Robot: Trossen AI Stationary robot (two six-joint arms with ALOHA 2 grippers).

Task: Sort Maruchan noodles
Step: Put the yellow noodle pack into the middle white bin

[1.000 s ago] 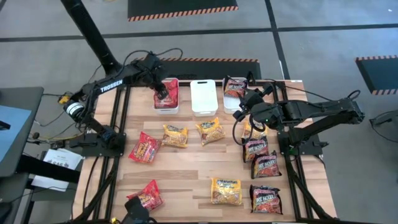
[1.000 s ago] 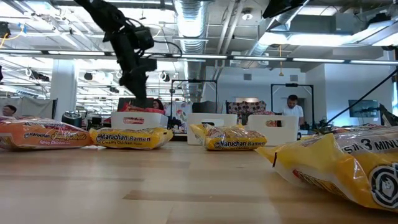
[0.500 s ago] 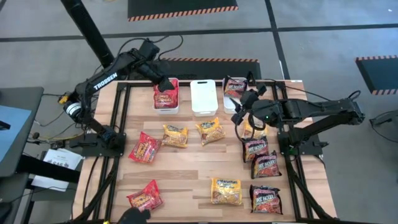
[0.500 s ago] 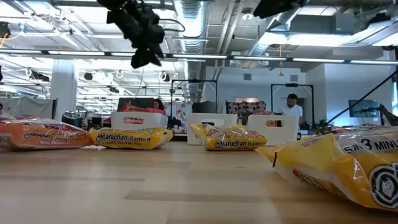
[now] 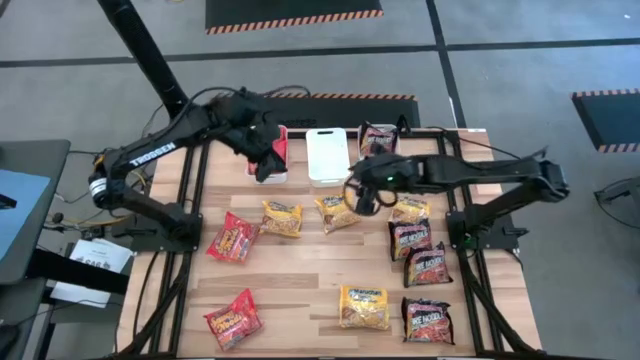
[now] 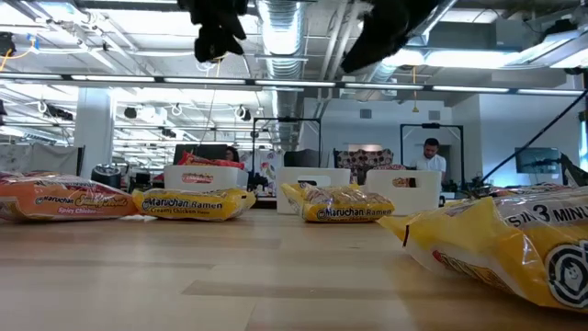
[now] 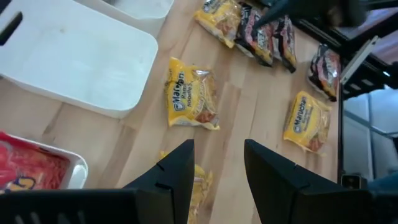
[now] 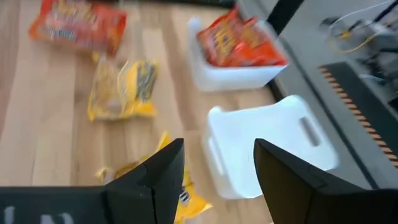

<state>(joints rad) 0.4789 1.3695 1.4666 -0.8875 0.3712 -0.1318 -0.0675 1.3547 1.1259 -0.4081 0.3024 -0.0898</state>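
Both arms have shifted since a second ago: the left gripper point(image 5: 268, 160) has lifted off the red-filled tray point(image 5: 277, 176) and hangs above its near edge with fingers apart and nothing between them, while the right gripper point(image 5: 362, 190) has moved a short way from beside the right tray toward the middle and now sits just beside a yellow packet point(image 5: 338, 210), its fingers also apart and empty. Maruchan noodles lie scattered over the counter point(image 5: 300, 285): red ones at the left, yellow ones across the middle row and near front, dark ones stacked down the right, with some already in the outer trays; the middle tray point(image 5: 327, 155) looks bare. The step in hand seems to be the right arm picking a yellow packet for that tray. To do it well, I'd centre the fingers over the packet's short span, come straight down, pinch the crinkly plastic firmly, and lift clear of the neighbouring yellow packet point(image 5: 282, 217) before carrying it over
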